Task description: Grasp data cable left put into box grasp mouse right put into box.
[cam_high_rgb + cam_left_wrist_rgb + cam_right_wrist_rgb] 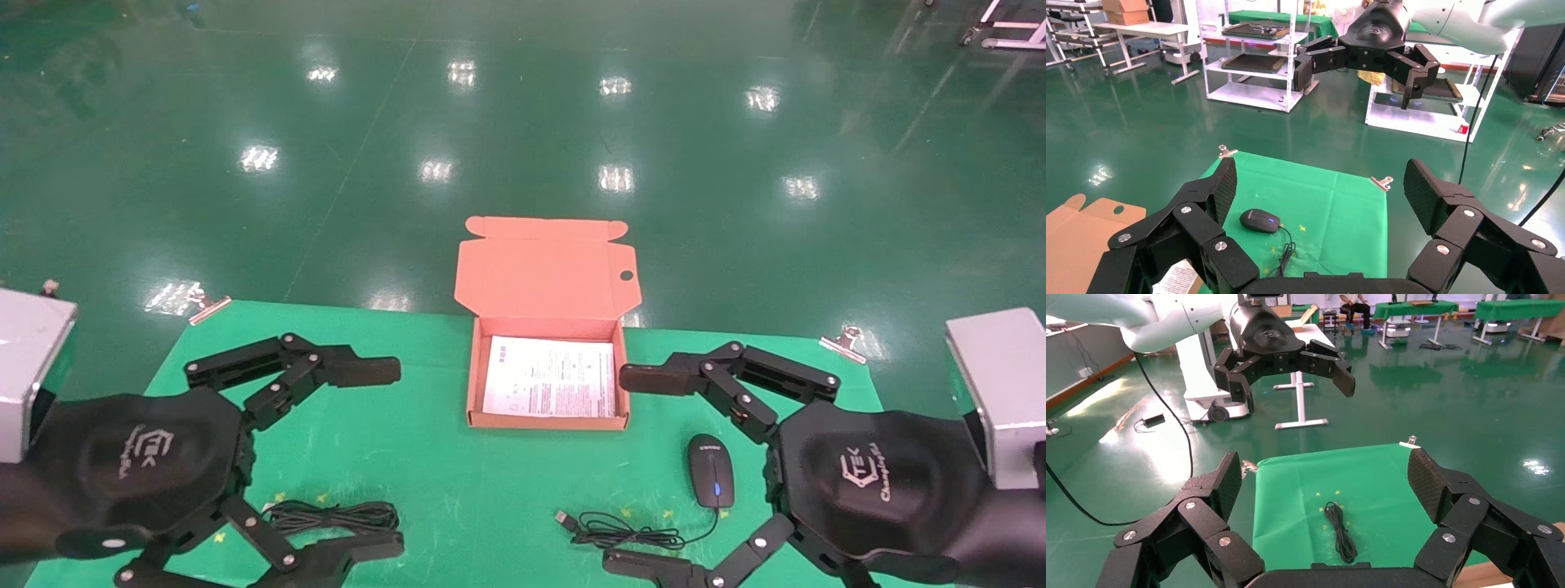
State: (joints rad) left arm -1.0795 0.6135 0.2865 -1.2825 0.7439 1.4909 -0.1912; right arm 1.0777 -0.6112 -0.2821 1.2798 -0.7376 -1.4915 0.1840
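Green cloth (458,490) between both open grippers

The left tool (372,457) partly hides the data cable (331,516).

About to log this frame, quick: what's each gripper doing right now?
Left gripper: open, empty, above the data cable.
Right gripper: open, empty, high above the table.

The box (546,278) is matt orange-brown cardboard with a printed white paper sheet (549,376) inside. The mouse (709,469) is smooth black plastic, faintly glossy. A green cloth (458,482) — matt, lightly creased — covers the table, held by metal clips (844,340). The floor (523,139) is glossy green, mirroring lamps.
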